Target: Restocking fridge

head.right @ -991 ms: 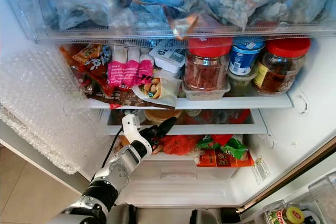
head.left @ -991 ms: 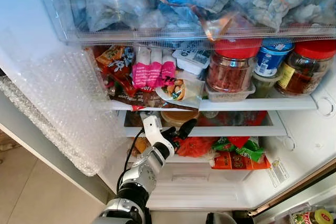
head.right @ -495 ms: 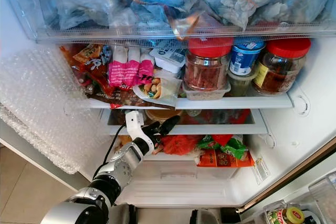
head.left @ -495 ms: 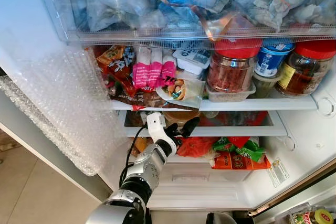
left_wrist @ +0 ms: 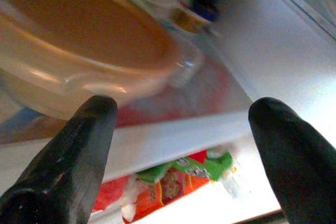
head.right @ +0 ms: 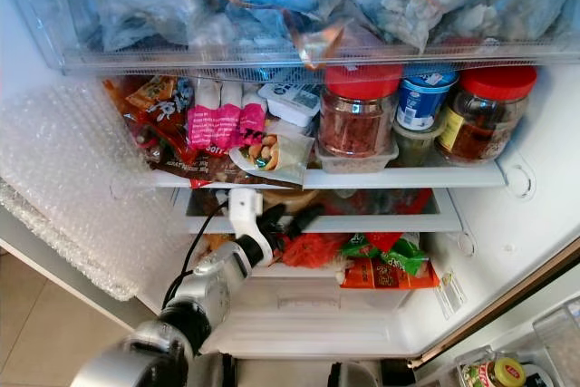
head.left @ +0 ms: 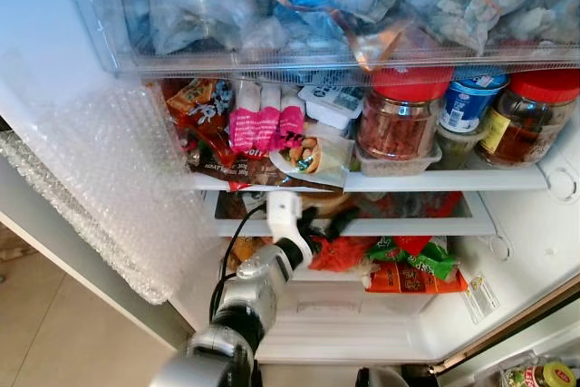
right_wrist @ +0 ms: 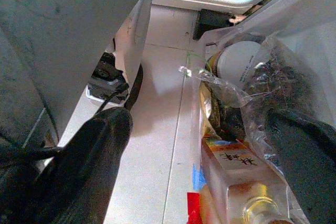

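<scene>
An open fridge [head.left: 544, 178] is packed with food. The left gripper [head.left: 319, 220] reaches into the narrow gap under the middle shelf [head.left: 435, 180], its two black fingers [left_wrist: 79, 145] spread wide and holding nothing. Just beyond the fingertips sits a round, shallow, translucent container with a smooth orange-brown lid [left_wrist: 79, 40]; whether a finger touches it cannot be told. Below the gripper lies a crinkled red plastic bag [head.left: 340, 254], and beside that, toward the robot's right, a flat red and green snack packet [head.left: 412, 269]. Above the gripper, on the middle shelf, stand pink sachets [head.left: 258, 126], a glossy wrapped snack pack [head.left: 308, 156], a clear jar with a red lid [head.left: 399, 115], a blue-lidded tub [head.left: 467, 101] and a second red-lidded jar [head.left: 530, 115]. Higher up, a clear drawer [head.left: 127, 52] holds frosted plastic bags. Bubble wrap [head.left: 100, 188] hangs well to the gripper's left.

The right gripper [right_wrist: 210, 166] hangs near the tiled floor, fingers apart, beside a clear bag of groceries [right_wrist: 252, 93] and a squared glass bottle [right_wrist: 231, 177].
</scene>
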You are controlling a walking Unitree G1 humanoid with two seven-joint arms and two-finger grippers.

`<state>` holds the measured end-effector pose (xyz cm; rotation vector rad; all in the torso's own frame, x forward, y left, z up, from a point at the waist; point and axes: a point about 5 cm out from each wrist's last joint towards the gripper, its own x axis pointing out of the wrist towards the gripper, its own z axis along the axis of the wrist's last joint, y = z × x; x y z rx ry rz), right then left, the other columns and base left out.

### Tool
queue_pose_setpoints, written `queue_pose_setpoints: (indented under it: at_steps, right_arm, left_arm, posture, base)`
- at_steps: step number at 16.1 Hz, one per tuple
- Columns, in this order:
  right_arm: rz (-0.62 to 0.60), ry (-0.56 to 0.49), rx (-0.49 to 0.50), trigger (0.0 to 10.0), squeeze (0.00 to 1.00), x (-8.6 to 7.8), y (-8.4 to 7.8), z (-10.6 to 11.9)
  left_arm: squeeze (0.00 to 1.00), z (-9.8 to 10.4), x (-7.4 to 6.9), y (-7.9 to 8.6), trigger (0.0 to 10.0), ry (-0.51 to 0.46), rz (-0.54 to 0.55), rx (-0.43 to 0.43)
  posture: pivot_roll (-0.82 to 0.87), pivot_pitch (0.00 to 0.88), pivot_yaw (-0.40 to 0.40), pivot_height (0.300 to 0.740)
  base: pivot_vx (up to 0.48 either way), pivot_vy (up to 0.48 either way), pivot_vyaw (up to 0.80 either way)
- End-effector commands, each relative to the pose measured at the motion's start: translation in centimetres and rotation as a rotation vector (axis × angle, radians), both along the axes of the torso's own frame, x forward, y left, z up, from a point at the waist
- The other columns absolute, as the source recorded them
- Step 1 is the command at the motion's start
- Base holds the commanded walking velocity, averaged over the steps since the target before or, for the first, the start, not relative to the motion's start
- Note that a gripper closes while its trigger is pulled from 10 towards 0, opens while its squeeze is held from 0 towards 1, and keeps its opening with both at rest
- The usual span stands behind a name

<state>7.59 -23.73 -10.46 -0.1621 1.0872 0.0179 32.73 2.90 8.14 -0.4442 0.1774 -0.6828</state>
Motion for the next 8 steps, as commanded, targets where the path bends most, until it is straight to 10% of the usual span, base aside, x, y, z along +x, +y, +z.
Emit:
queue_pose_setpoints:
  at_steps: [1,8]
  right_arm:
    - [0.004,0.046,0.014,10.0,0.0,-1.4,0.2,-0.3]
    - [0.01,0.047,0.025,10.0,0.0,-1.3,0.5,-0.4]
  left_arm:
    - [0.0,-0.2,-0.9,-1.1,10.0,-0.027,-0.055,0.017]
    - [0.0,-0.6,-4.4,2.1,10.0,-0.183,-0.046,0.247]
  posture:
    - [-0.04,0.065,0.018,0.64]
    - [0.0,0.049,0.036,0.64]
  base:
    - [0.0,0.0,0.0]
    - [0.0,0.0,0.0]
